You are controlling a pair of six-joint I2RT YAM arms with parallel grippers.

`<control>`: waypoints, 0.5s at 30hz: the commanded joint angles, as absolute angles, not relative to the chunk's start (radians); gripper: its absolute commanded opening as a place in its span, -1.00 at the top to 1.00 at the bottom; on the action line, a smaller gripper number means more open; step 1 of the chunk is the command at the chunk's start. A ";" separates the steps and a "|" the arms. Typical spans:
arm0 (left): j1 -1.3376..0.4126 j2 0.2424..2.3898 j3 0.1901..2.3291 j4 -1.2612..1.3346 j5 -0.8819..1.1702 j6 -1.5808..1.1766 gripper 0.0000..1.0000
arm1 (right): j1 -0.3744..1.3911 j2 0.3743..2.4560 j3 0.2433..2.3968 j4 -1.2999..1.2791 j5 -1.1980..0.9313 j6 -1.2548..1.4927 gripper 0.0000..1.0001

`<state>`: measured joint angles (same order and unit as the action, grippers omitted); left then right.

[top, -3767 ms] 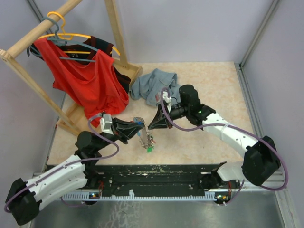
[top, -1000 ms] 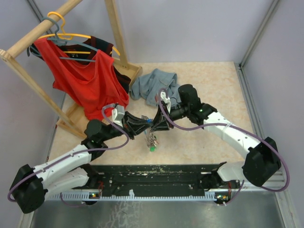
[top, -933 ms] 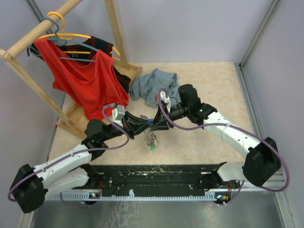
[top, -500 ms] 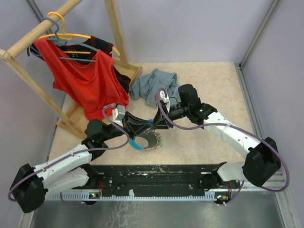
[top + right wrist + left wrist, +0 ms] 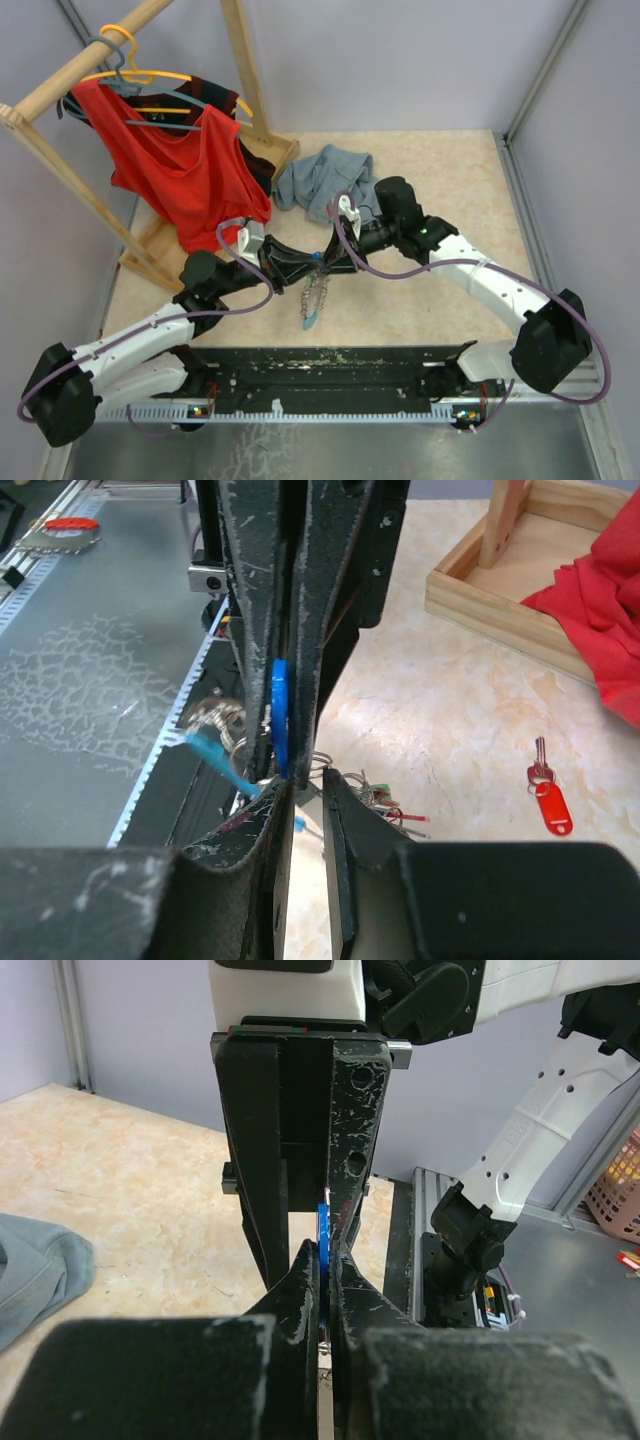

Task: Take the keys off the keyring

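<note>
My two grippers meet tip to tip above the near middle of the floor. My left gripper (image 5: 313, 262) (image 5: 323, 1250) is shut on a blue key head (image 5: 323, 1222), which also shows in the right wrist view (image 5: 280, 715). The keyring (image 5: 312, 300) hangs below it by its silvery chain, with the light blue part (image 5: 310, 320) (image 5: 215, 752) lowest. Several keys with red and green heads (image 5: 385, 805) dangle beside it. My right gripper (image 5: 330, 262) (image 5: 305, 785) sits just under the left fingertips. Its jaws stand a narrow gap apart, and floor shows between them.
A grey-blue cloth (image 5: 325, 175) lies behind the grippers. A wooden rack (image 5: 240, 60) with a red garment (image 5: 190, 170) stands at back left, its base tray (image 5: 500, 600) close by. A loose red-tagged key (image 5: 548, 805) lies on the floor. Walls enclose the floor.
A second ago the keys hung bunched under the grippers. Half a second ago the keyring swung out to the left. Now it hangs straight down, chain stretched. The arms barely moved.
</note>
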<state>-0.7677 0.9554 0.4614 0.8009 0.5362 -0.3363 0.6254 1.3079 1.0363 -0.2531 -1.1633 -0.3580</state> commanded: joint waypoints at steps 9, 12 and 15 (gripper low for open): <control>-0.769 0.935 0.501 0.862 0.545 -0.334 1.00 | 0.629 1.272 1.092 -0.265 -1.219 -0.411 0.64; -0.769 0.937 0.502 0.862 0.550 -0.334 1.00 | 0.629 1.270 1.092 -0.263 -1.203 -0.410 0.64; -0.768 0.936 0.501 0.862 0.552 -0.336 1.00 | 0.627 1.266 1.094 -0.265 -1.181 -0.412 0.63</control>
